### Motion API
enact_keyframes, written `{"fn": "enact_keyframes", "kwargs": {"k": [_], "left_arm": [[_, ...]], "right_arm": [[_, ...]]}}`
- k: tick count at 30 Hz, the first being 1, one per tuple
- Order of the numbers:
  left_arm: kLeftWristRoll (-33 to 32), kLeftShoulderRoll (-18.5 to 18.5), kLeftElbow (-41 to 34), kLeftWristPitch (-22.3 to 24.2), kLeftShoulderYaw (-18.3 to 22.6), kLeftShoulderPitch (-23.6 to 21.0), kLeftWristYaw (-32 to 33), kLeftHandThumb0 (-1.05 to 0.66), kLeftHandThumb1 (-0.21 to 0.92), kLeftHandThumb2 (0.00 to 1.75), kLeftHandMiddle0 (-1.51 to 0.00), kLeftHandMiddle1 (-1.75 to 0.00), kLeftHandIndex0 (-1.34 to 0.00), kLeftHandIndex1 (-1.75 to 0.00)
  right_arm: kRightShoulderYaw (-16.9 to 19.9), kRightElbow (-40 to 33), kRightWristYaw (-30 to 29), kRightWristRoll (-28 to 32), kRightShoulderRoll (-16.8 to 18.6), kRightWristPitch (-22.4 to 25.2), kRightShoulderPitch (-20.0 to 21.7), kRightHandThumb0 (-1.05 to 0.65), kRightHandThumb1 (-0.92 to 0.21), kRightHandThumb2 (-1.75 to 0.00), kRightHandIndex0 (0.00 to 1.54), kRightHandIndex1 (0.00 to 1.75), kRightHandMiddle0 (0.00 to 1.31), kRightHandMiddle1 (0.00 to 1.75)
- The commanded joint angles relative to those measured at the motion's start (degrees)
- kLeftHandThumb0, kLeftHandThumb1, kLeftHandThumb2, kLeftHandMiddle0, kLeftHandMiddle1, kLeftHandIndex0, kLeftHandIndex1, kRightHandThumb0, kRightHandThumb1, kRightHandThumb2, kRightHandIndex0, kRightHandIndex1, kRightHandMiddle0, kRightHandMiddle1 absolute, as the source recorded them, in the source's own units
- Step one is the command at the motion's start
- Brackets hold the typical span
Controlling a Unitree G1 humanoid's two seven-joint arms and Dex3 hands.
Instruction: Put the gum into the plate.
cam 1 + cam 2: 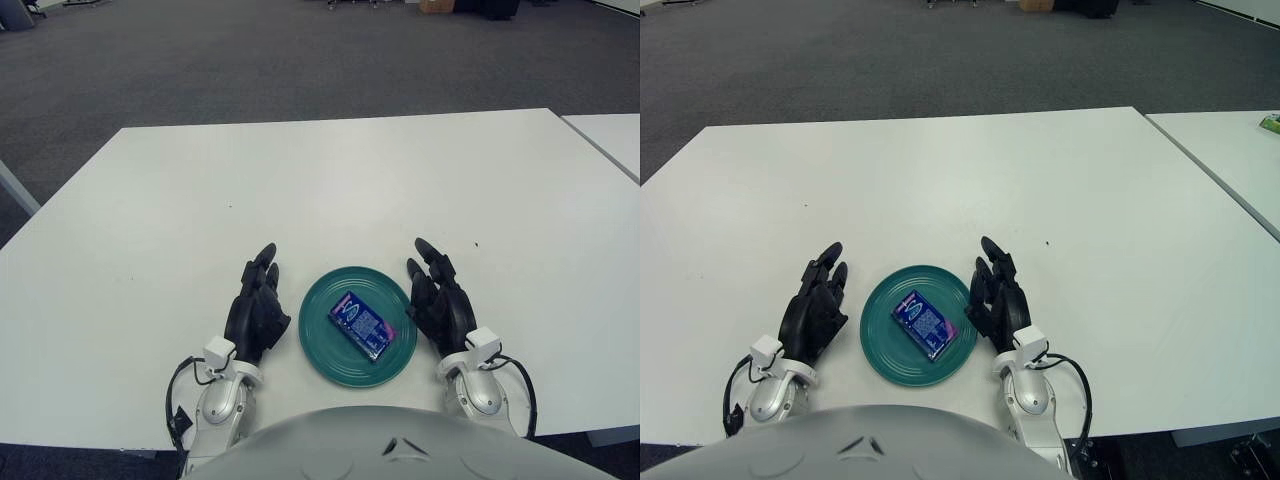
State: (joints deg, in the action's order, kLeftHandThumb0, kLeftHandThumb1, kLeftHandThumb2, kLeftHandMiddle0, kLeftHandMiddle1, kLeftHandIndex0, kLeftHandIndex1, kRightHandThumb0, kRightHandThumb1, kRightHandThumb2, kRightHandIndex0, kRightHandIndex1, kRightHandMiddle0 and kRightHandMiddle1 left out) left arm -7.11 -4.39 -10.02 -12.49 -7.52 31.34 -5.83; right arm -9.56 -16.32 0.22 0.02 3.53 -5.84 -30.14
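A blue gum pack (pixel 362 325) lies flat inside a teal plate (pixel 325 350) near the table's front edge. My left hand (pixel 258 305) shows just left of the plate, fingers extended and holding nothing. My right hand (pixel 437 295) shows just right of the plate, close to its rim, fingers extended and holding nothing. Both hands are apart from the gum. The gum also shows in the right eye view (pixel 925 323).
The white table (pixel 330 190) stretches far ahead and to both sides. A second white table (pixel 610 135) stands at the right, with a narrow gap between. Grey carpet lies beyond.
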Motion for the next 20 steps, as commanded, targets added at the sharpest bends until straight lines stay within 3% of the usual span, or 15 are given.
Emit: {"fn": "enact_keyframes", "kwargs": {"k": [1, 11, 20], "left_arm": [[1.19, -0.21, 3.69, -0.54, -0.50, -0.12, 0.45, -1.05, 0.92, 1.06, -0.23, -0.01, 0.00, -0.53], [2.22, 0.12, 7.52, -6.42, -0.94, -1.22, -0.31, -1.05, 0.92, 1.06, -0.25, -0.01, 0.00, -0.58], [2.15, -0.41, 8.87, -8.95, -1.45, -1.43, 0.01, -1.05, 0.92, 1.07, -0.26, -0.01, 0.00, -0.59]], "right_arm": [[0.73, -0.10, 0.22, 0.74, -0.94, 0.13, -3.39, -0.89, -0.92, -0.86, 0.15, 0.00, 0.00, 0.46], [1.39, 1.21, 0.98, 2.50, -0.48, -1.47, -3.02, -0.85, -0.92, -0.80, 0.15, 0.01, 0.00, 0.50], [2.10, 2.27, 2.25, 5.31, -0.06, -2.73, -2.55, -0.85, -0.92, -0.77, 0.19, 0.02, 0.00, 0.52]]}}
